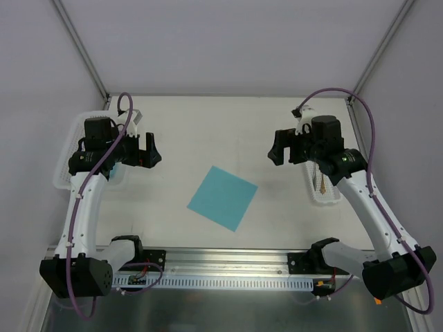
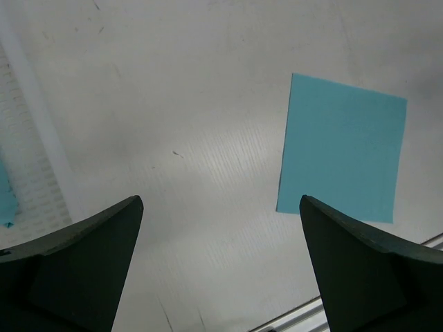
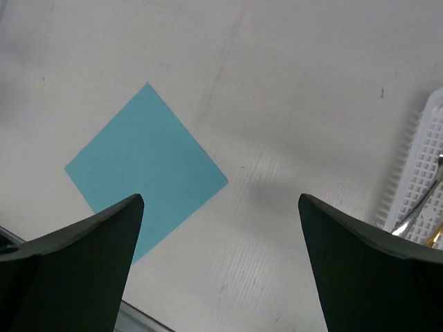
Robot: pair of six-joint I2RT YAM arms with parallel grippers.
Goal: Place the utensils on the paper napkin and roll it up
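The turquoise paper napkin [image 1: 223,197] lies flat on the white table, turned like a diamond, near the front middle. It also shows in the left wrist view as the napkin [image 2: 342,148] and in the right wrist view as the napkin [image 3: 145,166]. Brownish-gold utensils [image 1: 321,178] lie in a white tray [image 1: 331,200] at the right, partly hidden by the right arm; a sliver of a utensil [image 3: 435,238] shows at the frame edge. My left gripper [image 1: 154,150] hovers open, left of the napkin. My right gripper [image 1: 275,149] hovers open, up and right of it. Both hold nothing.
A white slotted basket [image 1: 69,155] sits at the far left under the left arm, with a bit of turquoise paper [image 2: 5,200] in it. A metal rail [image 1: 228,257] runs along the table's front edge. Frame posts stand at the back corners.
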